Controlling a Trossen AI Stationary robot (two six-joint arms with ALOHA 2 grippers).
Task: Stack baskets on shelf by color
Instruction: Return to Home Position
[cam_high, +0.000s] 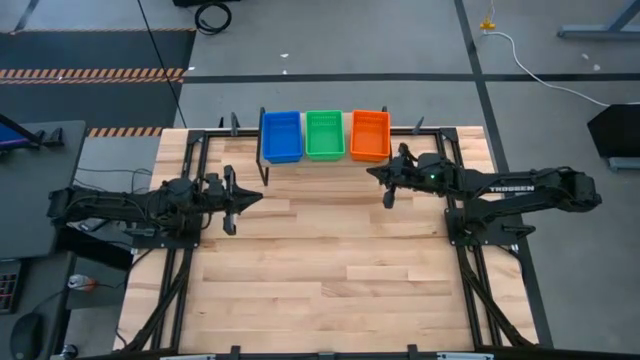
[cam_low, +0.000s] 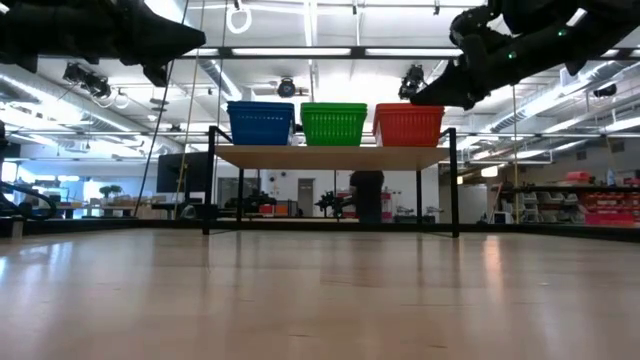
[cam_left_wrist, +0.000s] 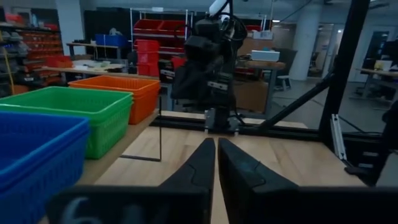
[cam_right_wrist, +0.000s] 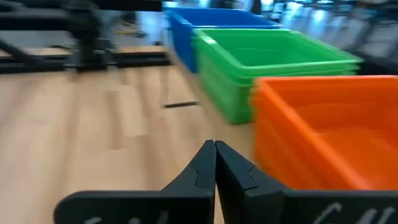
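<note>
Baskets (cam_high: 326, 135) on shelf (cam_low: 330, 157) at far edge, left tool (cam_left_wrist: 216, 146) together, right tool (cam_right_wrist: 215, 148) together

Basket stacks (cam_high: 325, 135) fill the shelf (cam_low: 330, 157) top; tabletop (cam_high: 330, 270) before it lies open.

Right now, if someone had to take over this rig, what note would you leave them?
Left tool: shut, empty, raised over the left side of the table.
Right tool: shut, empty, raised just in front of the orange baskets.
Things: blue baskets, green baskets and orange baskets sit side by side on the shelf, one color per pile. Every basket in view is there.
Done: stacking looks complete.
Left: probably only parking both arms.
</note>
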